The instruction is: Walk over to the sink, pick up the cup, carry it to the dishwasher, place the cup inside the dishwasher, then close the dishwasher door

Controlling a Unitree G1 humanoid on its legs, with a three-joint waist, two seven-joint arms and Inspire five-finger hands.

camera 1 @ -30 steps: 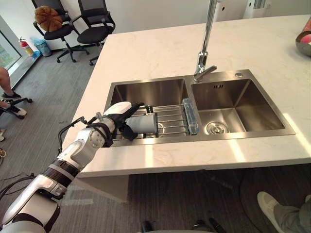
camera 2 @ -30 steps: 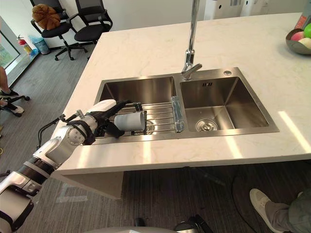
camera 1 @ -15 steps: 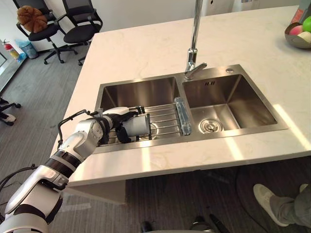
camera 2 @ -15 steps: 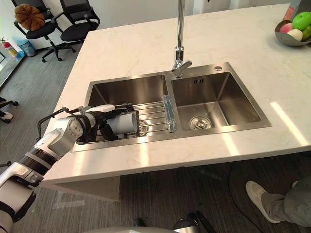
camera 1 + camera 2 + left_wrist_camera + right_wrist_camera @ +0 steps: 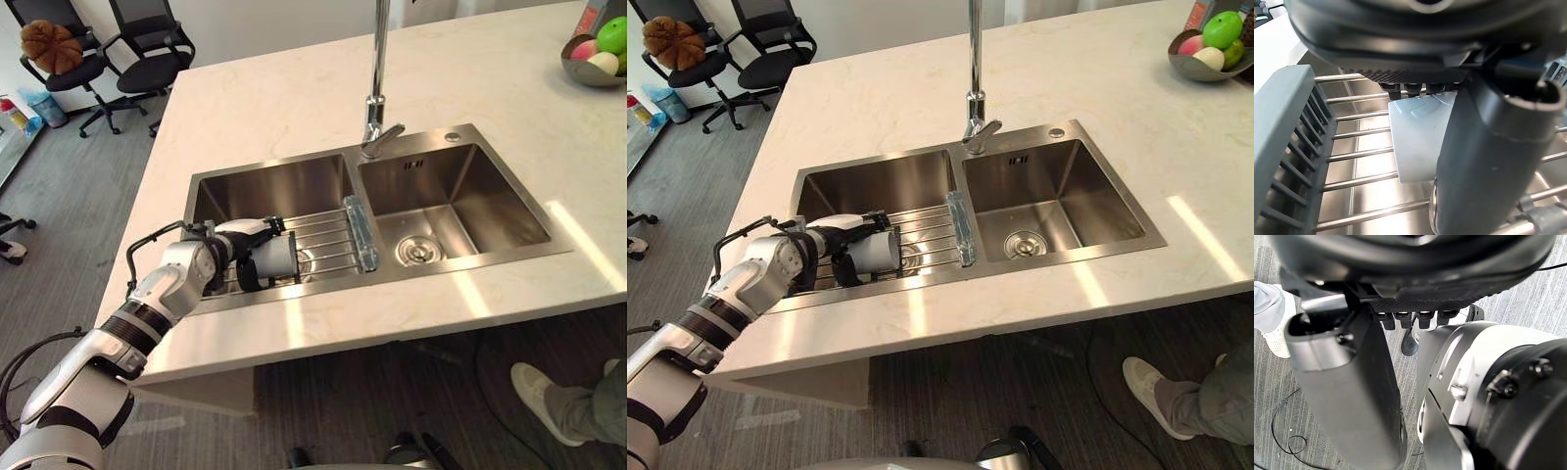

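The cup [image 5: 277, 257] lay on its side on the wire rack [image 5: 328, 240], in the basin of the sink [image 5: 274, 191] to the left of the tap [image 5: 375, 98] and nearer the robot than the tap. The left hand [image 5: 235, 255] was open round it, not yet closed. In the left wrist view the fingers [image 5: 1413, 88] reached over the white wall from above and the thumb [image 5: 1488, 161] crossed in front of it. The hand sat closer to the cup's base than to its mouth, which faced the tap's side. The cup seemed to rest on the rods, not yet lifted, though a slight gap could not be ruled out. The right hand [image 5: 1347, 382] hung over the floor, well away from the tap, and it was spread open.

The pick-up looked to be at the point of closing and lifting. The smooth round wall could have slid out of the clasp if the lift began before the thumb pressed firmly. The cup would then have dropped onto the rods and rolled toward the tap-side end of the rack. The rack seemed only laid across the basin, so a finger hooked under a rod could have dragged it along. A lift drawn back rather than straight up could have knocked the cup on the basin wall opposite the tap
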